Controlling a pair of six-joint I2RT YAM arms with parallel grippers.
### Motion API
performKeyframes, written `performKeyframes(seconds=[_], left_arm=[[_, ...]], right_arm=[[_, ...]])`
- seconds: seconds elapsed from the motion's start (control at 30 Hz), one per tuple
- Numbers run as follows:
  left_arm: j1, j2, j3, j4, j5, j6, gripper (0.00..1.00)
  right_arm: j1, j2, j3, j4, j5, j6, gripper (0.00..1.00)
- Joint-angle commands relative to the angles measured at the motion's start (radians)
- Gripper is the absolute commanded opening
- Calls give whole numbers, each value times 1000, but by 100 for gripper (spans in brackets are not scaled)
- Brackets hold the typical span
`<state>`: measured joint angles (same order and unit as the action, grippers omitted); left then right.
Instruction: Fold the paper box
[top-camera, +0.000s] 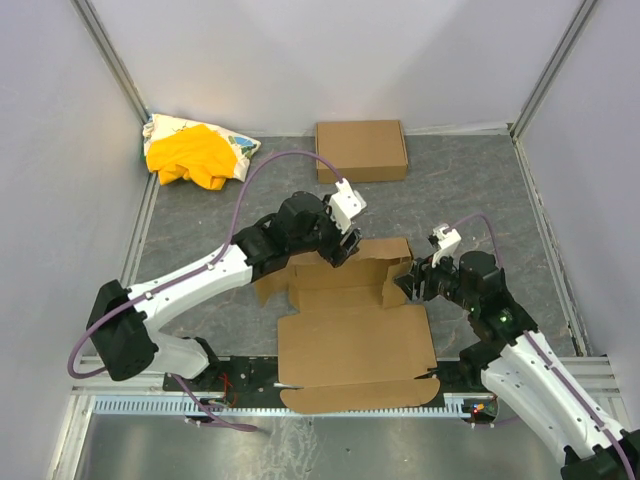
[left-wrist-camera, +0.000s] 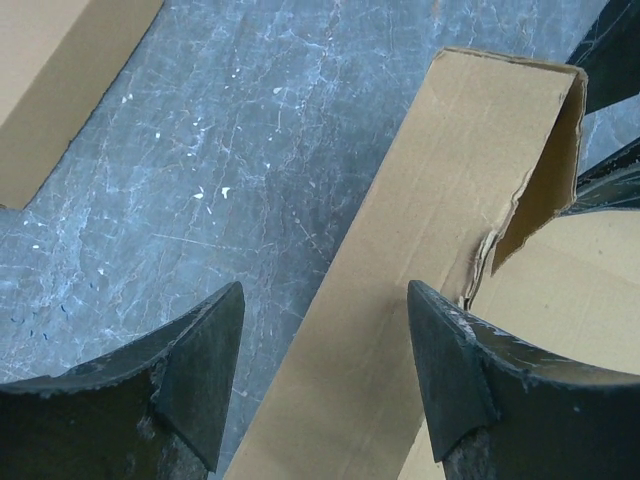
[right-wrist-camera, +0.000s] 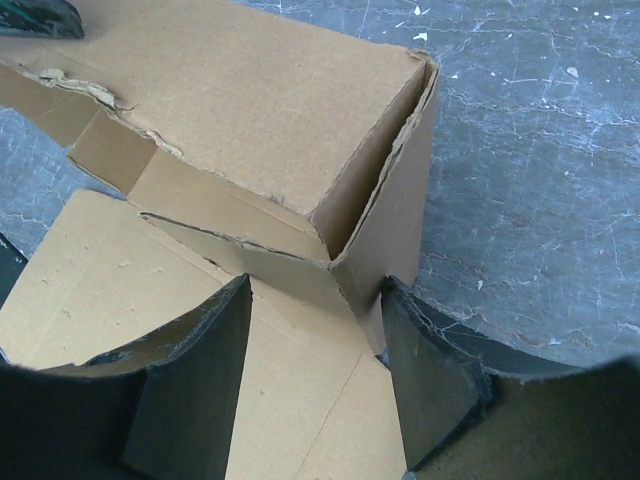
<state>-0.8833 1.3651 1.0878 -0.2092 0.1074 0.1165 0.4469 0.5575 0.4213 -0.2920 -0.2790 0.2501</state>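
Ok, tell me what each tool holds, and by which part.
Nothing is held. The left tool straddles the raised far wall of the paper box, the right tool its right corner, both open.

A yellow cloth bundle (top-camera: 195, 152) and a closed brown carton (top-camera: 361, 150) lie well apart.

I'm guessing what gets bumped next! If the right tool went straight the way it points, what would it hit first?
Probably the paper box: its raised corner stands between the open fingers of the right tool.
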Motion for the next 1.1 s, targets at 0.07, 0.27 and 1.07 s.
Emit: performKeyframes(seconds=[0.07,0.27,1.07], left_arm=[[10,-5,57,17,1,-46,74],[15,18,48,13,30,-46,72],[18,48,42,-9,57,-49,70]], right_arm=[[1,22,12,71,7,15,62],[4,55,2,155,19,45,55],[43,105,-48,269,26,119,49]])
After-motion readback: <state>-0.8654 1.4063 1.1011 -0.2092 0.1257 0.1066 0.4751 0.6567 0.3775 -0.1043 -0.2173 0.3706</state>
